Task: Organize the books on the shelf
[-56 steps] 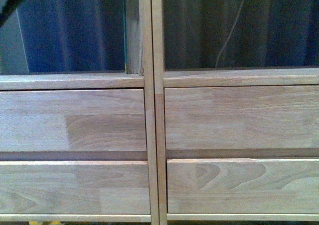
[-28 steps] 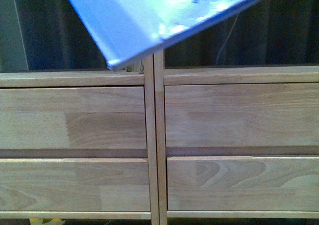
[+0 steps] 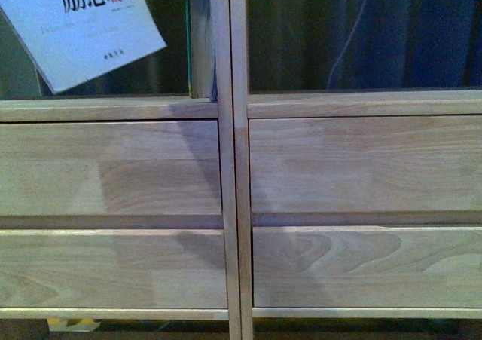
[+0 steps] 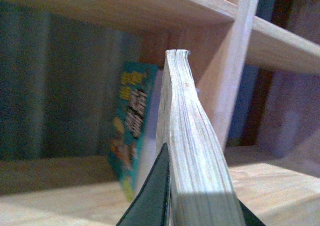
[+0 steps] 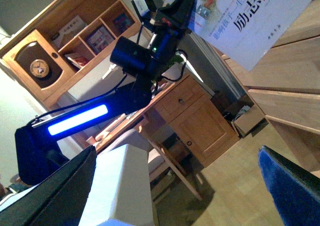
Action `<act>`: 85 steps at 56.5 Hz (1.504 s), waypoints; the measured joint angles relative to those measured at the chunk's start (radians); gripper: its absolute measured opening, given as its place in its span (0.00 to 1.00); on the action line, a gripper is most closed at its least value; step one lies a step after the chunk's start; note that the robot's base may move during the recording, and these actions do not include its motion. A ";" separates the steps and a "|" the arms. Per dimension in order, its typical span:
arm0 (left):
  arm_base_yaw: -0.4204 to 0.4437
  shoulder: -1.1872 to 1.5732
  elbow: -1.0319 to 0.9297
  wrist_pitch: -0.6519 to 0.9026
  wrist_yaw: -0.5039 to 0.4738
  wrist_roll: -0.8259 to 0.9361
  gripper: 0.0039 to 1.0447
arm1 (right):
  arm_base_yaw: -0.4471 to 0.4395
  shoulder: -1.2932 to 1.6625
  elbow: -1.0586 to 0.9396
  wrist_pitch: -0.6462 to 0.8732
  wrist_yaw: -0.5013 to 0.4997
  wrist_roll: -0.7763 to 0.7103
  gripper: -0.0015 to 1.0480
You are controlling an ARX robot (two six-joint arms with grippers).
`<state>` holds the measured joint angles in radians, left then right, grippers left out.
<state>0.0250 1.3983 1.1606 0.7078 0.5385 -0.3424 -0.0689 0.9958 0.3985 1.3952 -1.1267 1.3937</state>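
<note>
A book [image 3: 83,31] with a pale white-blue cover and dark printed characters hangs tilted at the top left of the front view, before the left open compartment of the light-wood shelf [image 3: 230,166]. My left gripper [image 4: 200,206] is shut on the book [image 4: 190,151], seen edge-on with its page block between the dark fingers [image 4: 155,196]. A teal-covered book [image 4: 131,136] leans inside that compartment against the upright. In the right wrist view the left arm [image 5: 145,55] holds the book [image 5: 250,20] up by the shelf [image 5: 290,85]. My right gripper [image 5: 175,196] is open and empty.
Four plain drawer fronts [image 3: 361,166] fill the front view below the compartments. Behind the robot stand a wooden desk cabinet [image 5: 200,121], a chair, a white block [image 5: 120,186] and a wall cabinet with a clock [image 5: 40,68].
Two seconds ago no book showed in the front view. It then swept across the top, and now it hangs tilted at the upper left with its cover facing the camera.
</note>
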 joint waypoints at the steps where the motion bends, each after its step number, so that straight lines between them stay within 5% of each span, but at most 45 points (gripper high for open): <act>1: 0.000 0.009 0.018 -0.008 -0.019 0.055 0.06 | -0.002 0.000 0.000 0.000 0.000 0.000 0.93; 14: -0.025 0.146 0.238 -0.106 -0.173 0.406 0.06 | -0.079 -0.071 -0.072 0.000 -0.063 0.020 0.93; 26: -0.048 0.294 0.418 -0.172 -0.255 0.507 0.06 | -0.196 -0.199 -0.170 0.001 -0.150 0.056 0.93; 36: -0.071 0.394 0.536 -0.205 -0.289 0.510 0.06 | -0.492 -0.438 -0.281 -0.289 -0.198 -0.145 0.93; 56: -0.114 0.579 0.766 -0.256 -0.341 0.538 0.06 | -0.520 -0.464 -0.279 -0.311 -0.202 -0.266 0.93; 58: -0.115 0.601 0.794 -0.266 -0.345 0.541 0.06 | -0.504 -0.491 -0.271 -0.374 -0.138 -0.327 0.91; 63: -0.122 0.682 0.899 -0.298 -0.362 0.548 0.06 | -0.336 -0.689 -0.167 -0.934 0.405 -0.703 0.72; 68: -0.130 0.752 0.991 -0.328 -0.379 0.552 0.06 | -0.204 -0.823 -0.188 -1.354 0.797 -1.120 0.53; 73: -0.145 0.801 1.066 -0.352 -0.394 0.555 0.06 | -0.136 -0.842 -0.246 -1.416 0.936 -1.298 0.33; 85: -0.175 0.853 1.118 -0.369 -0.414 0.563 0.06 | 0.037 -0.897 -0.278 -1.415 1.109 -1.373 0.03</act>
<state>-0.1501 2.2513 2.2791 0.3389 0.1249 0.2207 -0.0315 0.0990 0.1204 -0.0200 -0.0177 0.0212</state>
